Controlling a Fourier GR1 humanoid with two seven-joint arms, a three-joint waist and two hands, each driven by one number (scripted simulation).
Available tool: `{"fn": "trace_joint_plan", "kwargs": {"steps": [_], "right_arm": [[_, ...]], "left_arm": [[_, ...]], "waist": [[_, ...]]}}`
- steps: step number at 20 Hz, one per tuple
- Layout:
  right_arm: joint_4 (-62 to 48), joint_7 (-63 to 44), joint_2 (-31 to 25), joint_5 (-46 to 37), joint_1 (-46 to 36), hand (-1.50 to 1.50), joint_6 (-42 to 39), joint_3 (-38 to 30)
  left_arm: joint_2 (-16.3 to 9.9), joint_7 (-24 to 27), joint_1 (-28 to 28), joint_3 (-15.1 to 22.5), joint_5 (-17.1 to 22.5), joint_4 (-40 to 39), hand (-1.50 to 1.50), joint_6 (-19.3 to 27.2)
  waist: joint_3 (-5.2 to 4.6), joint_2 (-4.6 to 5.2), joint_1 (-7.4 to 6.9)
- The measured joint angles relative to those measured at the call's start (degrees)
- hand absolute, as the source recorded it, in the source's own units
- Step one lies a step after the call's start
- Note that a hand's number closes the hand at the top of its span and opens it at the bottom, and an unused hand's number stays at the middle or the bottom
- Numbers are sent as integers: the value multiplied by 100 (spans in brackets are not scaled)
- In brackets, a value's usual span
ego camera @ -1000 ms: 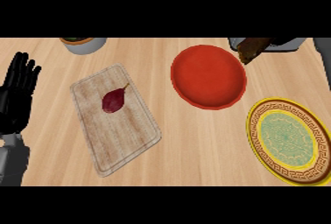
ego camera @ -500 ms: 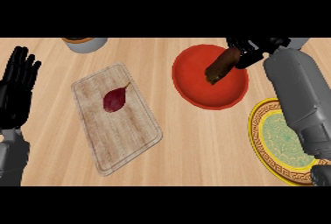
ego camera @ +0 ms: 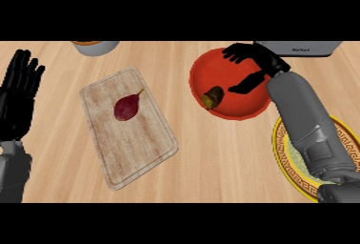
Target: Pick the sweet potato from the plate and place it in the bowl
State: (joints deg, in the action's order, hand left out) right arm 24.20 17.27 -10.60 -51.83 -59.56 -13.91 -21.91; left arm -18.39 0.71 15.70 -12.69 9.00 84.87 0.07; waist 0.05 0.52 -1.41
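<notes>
The brown sweet potato [ego camera: 213, 98] lies inside the red bowl [ego camera: 232, 108], near its left rim. My right hand [ego camera: 255, 61] hovers over the bowl's far right side, fingers spread and open; the thumb points down toward the sweet potato without touching it. The yellow-rimmed green plate [ego camera: 280, 153] sits at the right, largely covered by my right forearm. My left hand [ego camera: 18, 94] rests open at the left edge, fingers up.
A wooden cutting board [ego camera: 134, 138] lies left of centre with a dark red, leaf-shaped vegetable [ego camera: 126, 107] on it. A grey cup [ego camera: 95, 46] stands at the back. A grey appliance [ego camera: 304, 48] stands at the back right, just behind the bowl.
My right hand carried the sweet potato in over the bowl and has opened; the sweet potato now lies in the bowl. The left hand stays still.
</notes>
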Motion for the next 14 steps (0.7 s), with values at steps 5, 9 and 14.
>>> {"fn": "trace_joint_plan", "kwargs": {"steps": [5,9,14], "right_arm": [[-52,395,-4,591,0,-150,444,-581],[-103,503,-269,1025,-103,-150,732,-1055],[-378,522,-964,1481,-138,-150,675,-1585]], "left_arm": [[53,62,-1,22,-43,-37,0,24],[36,21,43,24,-64,-45,0,32],[94,-12,40,58,-43,30,0,28]], "waist": [[3,16,-14],[3,24,-31],[5,43,-67]]}}
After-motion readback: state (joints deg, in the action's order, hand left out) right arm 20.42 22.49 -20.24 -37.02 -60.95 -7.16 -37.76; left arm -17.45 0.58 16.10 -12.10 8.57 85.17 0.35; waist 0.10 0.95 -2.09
